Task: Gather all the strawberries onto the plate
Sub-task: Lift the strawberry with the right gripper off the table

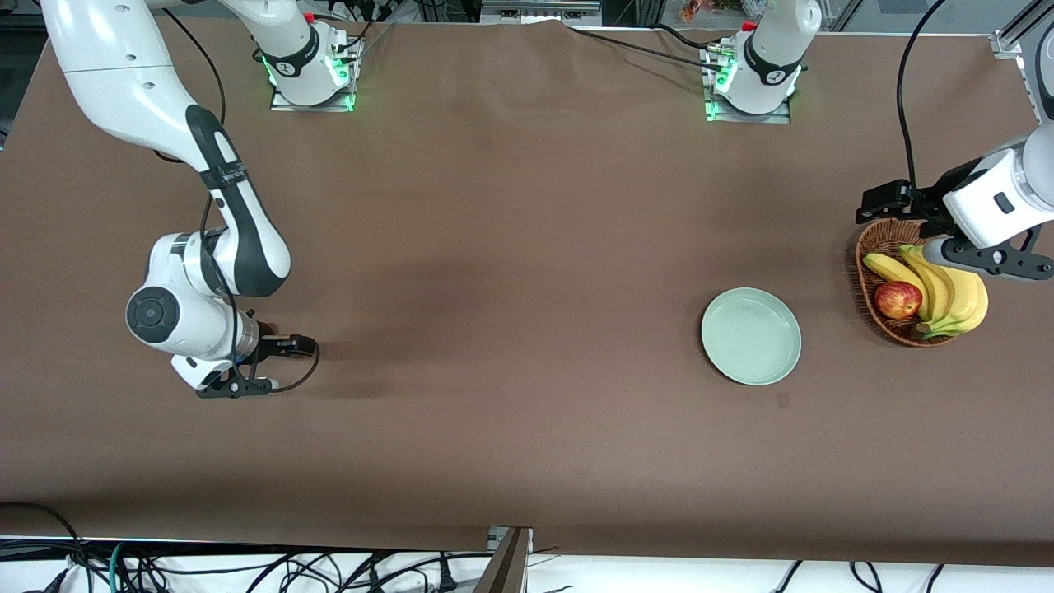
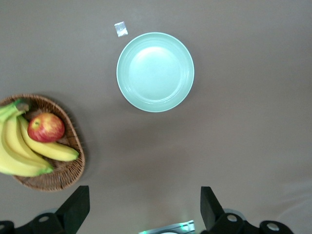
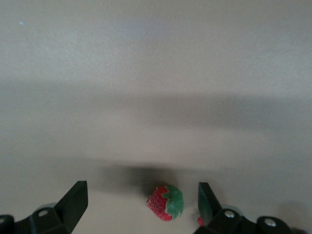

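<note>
Here the right hand (image 3: 141,207) hangs open over a strawberry (image 3: 165,202), the left hand (image 2: 145,209) open too.

Plate (image 1: 750,336) beside basket (image 1: 873,284) holding apple (image 1: 897,300) and bananas (image 1: 947,296), strawberry (image 3: 165,202) toward right arm's end.

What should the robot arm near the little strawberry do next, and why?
Probably lower the right gripper a little and close it on the strawberry. Its fingers are open with the berry lying on the table between them, and the plate toward the left arm's end holds nothing yet. The left gripper waits open above the basket.
</note>
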Controlling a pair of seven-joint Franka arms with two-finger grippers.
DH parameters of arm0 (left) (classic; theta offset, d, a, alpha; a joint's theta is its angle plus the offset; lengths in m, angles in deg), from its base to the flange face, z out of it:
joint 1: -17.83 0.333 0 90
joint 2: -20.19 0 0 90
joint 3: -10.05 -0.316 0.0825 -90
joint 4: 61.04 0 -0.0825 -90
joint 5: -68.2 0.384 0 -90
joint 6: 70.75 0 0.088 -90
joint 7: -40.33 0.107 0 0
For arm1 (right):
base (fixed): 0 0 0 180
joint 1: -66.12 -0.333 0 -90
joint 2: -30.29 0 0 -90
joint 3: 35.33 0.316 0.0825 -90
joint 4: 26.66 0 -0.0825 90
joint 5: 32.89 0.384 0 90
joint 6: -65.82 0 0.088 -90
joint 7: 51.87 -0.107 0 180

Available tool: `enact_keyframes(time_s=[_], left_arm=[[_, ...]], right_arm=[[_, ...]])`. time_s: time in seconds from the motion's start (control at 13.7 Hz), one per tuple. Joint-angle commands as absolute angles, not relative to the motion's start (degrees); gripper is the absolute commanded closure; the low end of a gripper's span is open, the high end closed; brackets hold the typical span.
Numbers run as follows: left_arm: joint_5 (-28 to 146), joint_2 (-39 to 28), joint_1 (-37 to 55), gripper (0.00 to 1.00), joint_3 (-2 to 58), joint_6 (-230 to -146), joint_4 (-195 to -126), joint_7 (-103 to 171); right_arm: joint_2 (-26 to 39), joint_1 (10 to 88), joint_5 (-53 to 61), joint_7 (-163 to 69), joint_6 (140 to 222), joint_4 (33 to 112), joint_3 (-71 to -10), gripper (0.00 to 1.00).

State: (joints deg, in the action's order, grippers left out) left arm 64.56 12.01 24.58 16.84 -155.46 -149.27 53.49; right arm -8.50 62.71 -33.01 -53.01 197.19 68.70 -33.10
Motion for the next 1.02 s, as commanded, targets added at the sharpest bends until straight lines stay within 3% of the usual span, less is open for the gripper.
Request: enact_keyframes(time_s=[0.0,0.66,0.73,0.95], left_arm=[[64.1,11.0,24.9,0.0,17.0,-156.0,-147.5,59.0],[68.3,11.0,24.2,0.0,17.4,-156.0,-146.2,48.4],[67.9,11.0,24.2,0.0,17.4,-156.2,-146.3,48.4],[67.9,11.0,24.1,0.0,17.4,-156.4,-146.1,48.5]], right_arm=[[-8.2,62.9,-33.0,-51.8,198.9,70.6,-33.0,0.0],[-8.5,63.0,-33.0,-50.3,198.7,73.1,-33.0,0.02],[-8.4,63.0,-33.0,-50.3,198.7,73.4,-33.1,0.12],[-8.3,63.0,-33.0,-50.2,198.5,73.5,-33.1,0.66]])
